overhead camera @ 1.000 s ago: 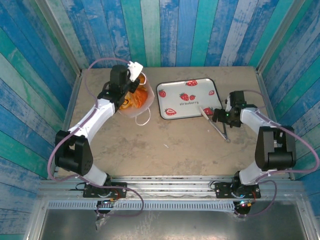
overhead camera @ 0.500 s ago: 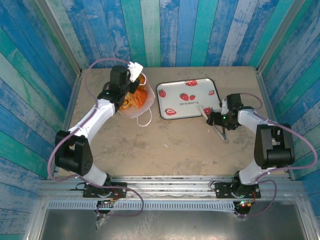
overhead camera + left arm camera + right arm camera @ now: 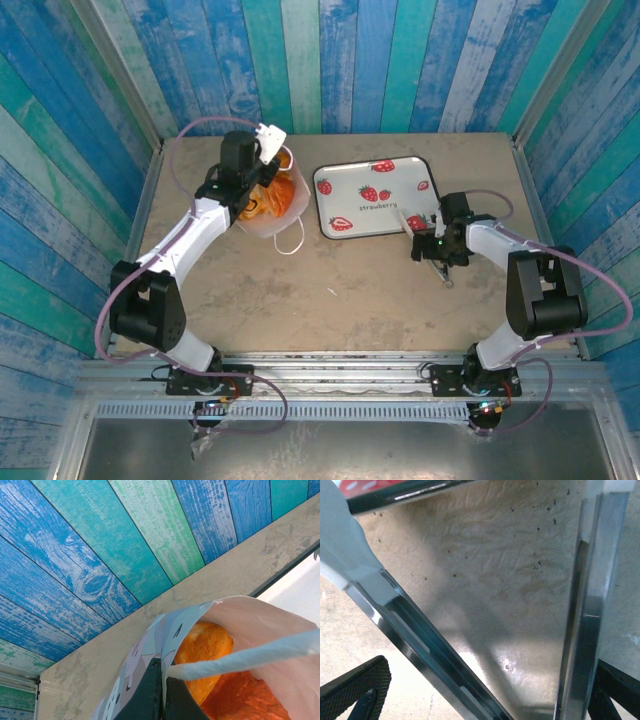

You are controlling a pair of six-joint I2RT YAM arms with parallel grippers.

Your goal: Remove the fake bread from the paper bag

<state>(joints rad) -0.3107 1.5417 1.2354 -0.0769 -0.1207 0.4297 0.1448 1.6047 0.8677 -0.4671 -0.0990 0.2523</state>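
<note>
arms (image 3: 190,235): white shells, black joints | cables (image 3: 200,128): mauve | light (image 3: 437,240): possibly green

Top camera, high behind the arm bases (image 3: 200,382), looks steeply down over the whole table (image 3: 330,300); left wrist camera sits tight on the paper bag (image 3: 260,625) rim, facing the plank wall (image 3: 100,545); right wrist camera hugs the tabletop, tongs (image 3: 415,635) close; overhead shares both spots.

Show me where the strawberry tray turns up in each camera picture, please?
Top external: the strawberry tray lies mid-table, right of the paper bag.
Left wrist: its white corner peeks in at the right edge, beyond the bag's mouth.
Right wrist: its dark rim crosses the top left corner.
Shared landmark: the tan table top borders the tray in all three.
</note>
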